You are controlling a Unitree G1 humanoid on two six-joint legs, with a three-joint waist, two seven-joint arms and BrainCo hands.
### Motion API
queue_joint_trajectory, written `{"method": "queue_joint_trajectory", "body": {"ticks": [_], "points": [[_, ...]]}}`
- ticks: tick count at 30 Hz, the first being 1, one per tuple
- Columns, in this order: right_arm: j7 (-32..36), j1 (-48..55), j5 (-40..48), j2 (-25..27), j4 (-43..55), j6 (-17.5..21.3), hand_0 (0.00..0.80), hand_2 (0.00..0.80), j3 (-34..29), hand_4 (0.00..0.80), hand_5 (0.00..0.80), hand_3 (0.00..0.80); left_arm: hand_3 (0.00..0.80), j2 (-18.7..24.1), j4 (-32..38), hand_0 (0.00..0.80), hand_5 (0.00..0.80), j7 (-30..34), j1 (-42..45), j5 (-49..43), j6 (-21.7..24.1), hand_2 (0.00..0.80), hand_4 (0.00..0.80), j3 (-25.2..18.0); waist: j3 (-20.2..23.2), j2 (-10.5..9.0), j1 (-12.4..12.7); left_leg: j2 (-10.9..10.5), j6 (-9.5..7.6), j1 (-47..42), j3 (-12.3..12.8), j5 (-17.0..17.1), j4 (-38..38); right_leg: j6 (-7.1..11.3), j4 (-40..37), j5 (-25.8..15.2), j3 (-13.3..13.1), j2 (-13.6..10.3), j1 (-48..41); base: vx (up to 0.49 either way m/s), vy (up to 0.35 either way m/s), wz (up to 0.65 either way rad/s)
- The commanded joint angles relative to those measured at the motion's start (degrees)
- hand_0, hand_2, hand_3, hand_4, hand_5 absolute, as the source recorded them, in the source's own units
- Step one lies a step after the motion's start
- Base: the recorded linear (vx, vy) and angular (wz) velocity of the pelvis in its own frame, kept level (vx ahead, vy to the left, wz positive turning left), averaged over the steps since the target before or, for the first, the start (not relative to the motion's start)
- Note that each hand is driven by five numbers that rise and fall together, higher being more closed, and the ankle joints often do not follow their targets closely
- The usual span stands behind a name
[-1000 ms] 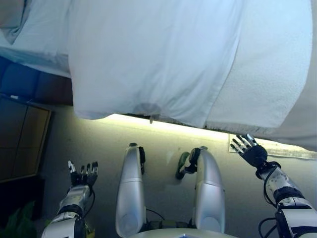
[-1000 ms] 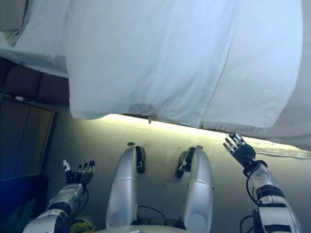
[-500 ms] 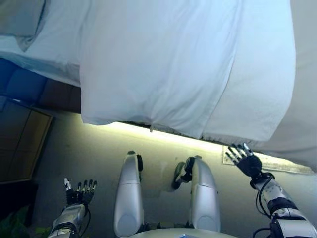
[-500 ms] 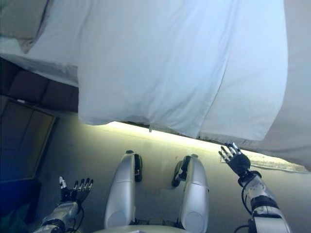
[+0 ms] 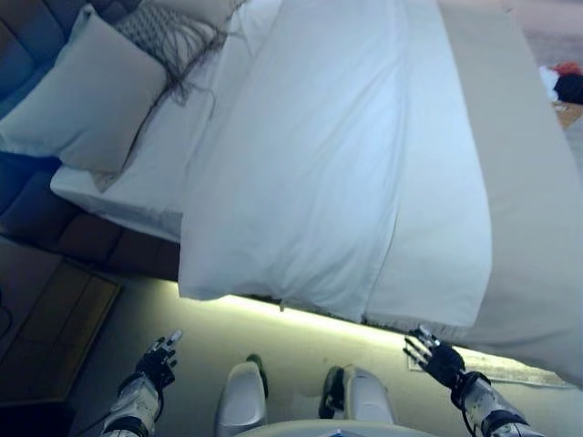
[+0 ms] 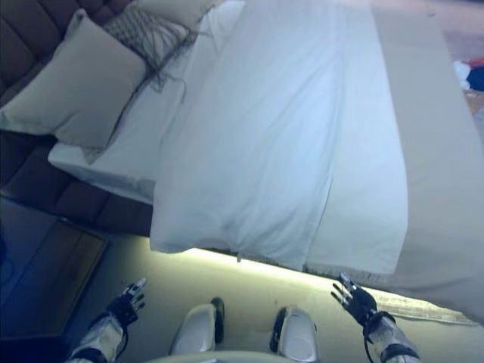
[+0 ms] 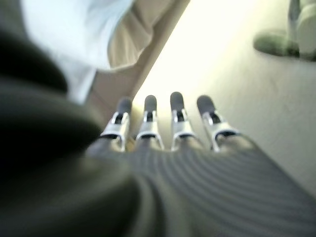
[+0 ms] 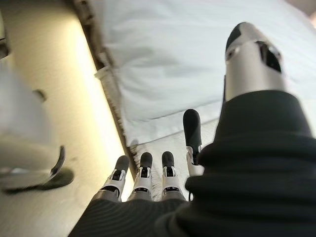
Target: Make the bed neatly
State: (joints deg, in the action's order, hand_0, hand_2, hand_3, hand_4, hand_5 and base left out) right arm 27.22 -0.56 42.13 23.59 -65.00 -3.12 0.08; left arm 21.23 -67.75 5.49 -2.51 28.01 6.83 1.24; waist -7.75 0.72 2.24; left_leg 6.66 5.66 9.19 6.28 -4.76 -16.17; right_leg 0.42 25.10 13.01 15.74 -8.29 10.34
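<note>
A white duvet (image 5: 310, 173) lies along the middle of the bed, its near edge hanging over the bed's side (image 5: 282, 296). A beige sheet (image 5: 519, 209) covers the bed to the right of it. A pale pillow (image 5: 86, 96) leans at the head of the bed on the left, with a grey fringed cushion (image 5: 168, 36) beyond it. My left hand (image 5: 155, 364) is open and low over the floor, left of the duvet's corner. My right hand (image 5: 439, 360) is open just below the duvet's hanging right edge and holds nothing. The duvet also shows in the right wrist view (image 8: 168, 59).
A dark padded headboard (image 5: 27, 36) runs along the left. A dark wooden bedside unit (image 5: 46, 328) stands at the lower left. A lit strip (image 5: 310, 319) glows under the bed's edge. Some coloured things (image 5: 565, 82) lie on the floor at the far right.
The camera has tilted up, so more of the bed, pillow and cushion have come into view. Both hands now sit lower in the picture and stay open.
</note>
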Motion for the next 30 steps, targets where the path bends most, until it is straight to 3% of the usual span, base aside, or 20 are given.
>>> {"method": "queue_joint_trajectory", "body": {"ticks": [1,5,9,13,17,24,30], "points": [[-0.66,-1.7,-4.73,-1.31,-3.38,2.49,0.0,0.0,2.19,0.0,0.0,0.0,0.0,1.63,-3.63,0.0,0.0,-4.18,-1.12,-10.89,-0.14,0.0,0.0,3.15,1.35,-0.91,-0.79,-2.69,-1.15,-5.48,0.07,5.52,9.6,5.42,-16.85,-11.49,-2.03,-1.76,-8.62,0.105,-0.106,-0.06],[-2.15,-0.61,-4.52,-4.72,-6.34,1.68,0.0,0.0,4.69,0.0,0.0,0.0,0.0,-0.69,-6.48,0.0,0.0,-4.58,-1.84,-17.49,-3.49,0.0,0.0,8.16,3.61,-0.94,-1.89,-2.43,-0.78,-10.32,0.06,8.57,18.58,6.46,-24.15,-15.22,-3.24,-0.67,-12.25,0.087,-0.076,-0.08],[-5.37,0.28,-1.71,-8.22,-10.33,0.35,0.0,0.0,3.66,0.0,0.0,0.0,0.0,-4.88,-8.61,0.0,0.0,-4.34,-2.36,-17.01,-5.11,0.0,0.0,10.91,5.23,-0.79,-2.83,-2.37,-0.7,-12.22,0.3,8.43,21.17,6.9,-28.77,-17.19,-3.51,0.1,-14.57,0.074,-0.041,-0.17],[-11.53,0.54,2.96,-10.87,-13.88,-0.45,0.0,0.0,1.45,0.0,0.0,0.0,0.0,-8.66,-10.65,0.0,0.0,-6.0,-2.4,-11.42,-6.96,0.0,0.0,9.62,6.05,-0.85,-2.95,-2.4,-0.89,-12.88,0.42,7.46,21.17,6.72,-29.94,-17.25,-3.71,0.59,-15.34,0.049,-0.04,-0.1],[-15.02,1.09,1.91,-12.94,-16.16,-0.23,0.0,0.0,0.55,0.0,0.0,0.0,0.0,-11.35,-12.0,0.0,0.0,-5.92,-1.57,-13.64,-6.33,0.0,0.0,9.5,6.12,-1.0,-2.77,-2.24,-1.34,-14.13,0.93,6.93,21.17,6.43,-29.42,-16.79,-3.49,0.66,-16.44,0.063,-0.042,-0.09],[-13.1,-0.03,1.08,-13.31,-13.8,0.2,0.0,0.0,4.12,0.0,0.0,0.0,0.0,-10.81,-11.23,0.0,0.0,-5.61,-1.98,-10.56,-6.11,0.0,0.0,10.68,6.08,-1.32,-2.42,-2.23,-1.55,-15.28,0.33,6.26,21.17,6.38,-29.6,-16.27,-3.22,0.78,-17.85,0.05,-0.031,-0.01],[-11.97,-1.0,-0.96,-11.16,-12.24,-0.82,0.0,0.0,4.38,0.0,0.0,0.0,0.0,-8.11,-8.52,0.0,0.0,-1.77,-3.42,0.06,-0.45,0.0,0.0,5.9,5.53,-1.0,-2.19,-2.04,-1.32,-15.67,0.01,6.29,21.17,6.22,-29.51,-16.01,-3.05,0.74,-18.45,0.047,0.03,0.0]]}}
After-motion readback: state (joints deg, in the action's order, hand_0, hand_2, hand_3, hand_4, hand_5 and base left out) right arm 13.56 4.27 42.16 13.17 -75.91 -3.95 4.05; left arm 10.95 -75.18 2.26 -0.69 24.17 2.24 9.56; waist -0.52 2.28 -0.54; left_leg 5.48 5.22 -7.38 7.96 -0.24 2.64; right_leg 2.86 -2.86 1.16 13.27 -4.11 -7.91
